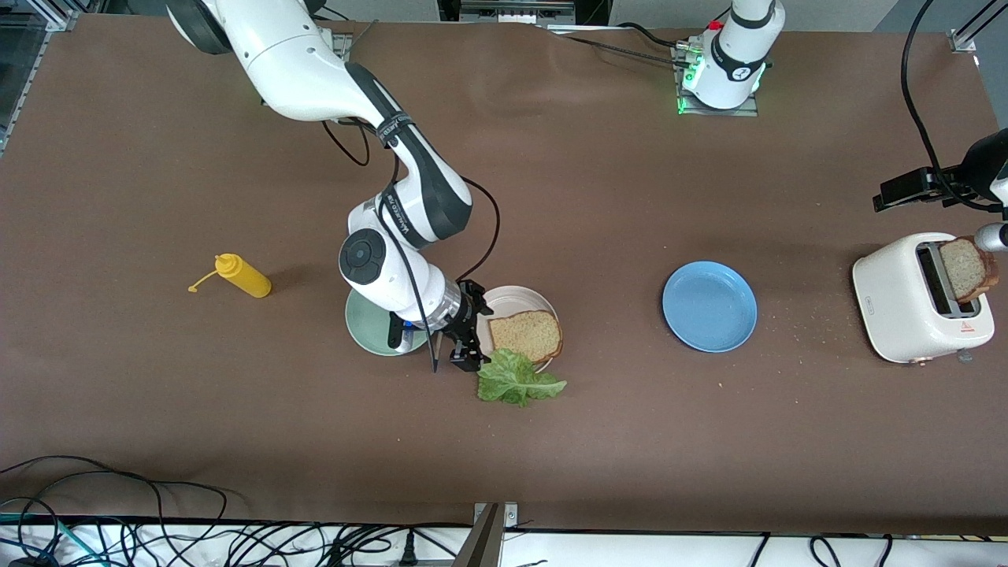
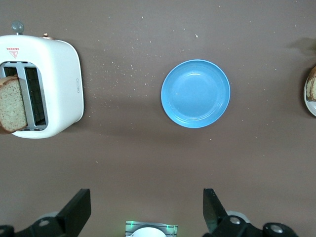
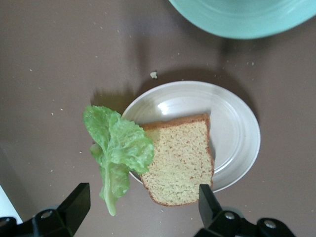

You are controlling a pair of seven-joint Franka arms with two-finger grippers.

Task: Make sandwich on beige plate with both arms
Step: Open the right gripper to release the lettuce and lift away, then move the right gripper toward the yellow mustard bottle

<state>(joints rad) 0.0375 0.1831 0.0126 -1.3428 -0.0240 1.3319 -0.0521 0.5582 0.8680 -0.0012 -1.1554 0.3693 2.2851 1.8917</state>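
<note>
Beige plate [image 1: 512,300] carries one slice of bread [image 1: 526,334], which overhangs the rim on the side nearer the toaster. I see the lettuce leaf [image 1: 516,380] mostly on the table, touching that slice. My right gripper [image 1: 465,346] hovers beside the plate, fingers spread and empty. The second slice [image 1: 967,268] stands in the toaster [image 1: 917,298]. My left gripper [image 2: 147,212] is high up, fingers apart. I judge the leaf limp and tearable, best pinched at its stem; the bread is light and crumbly.

Bread slice [image 1: 526,334] on beige plate [image 1: 516,301] (lettuce leaf [image 1: 516,379] overlapping rim).
</note>
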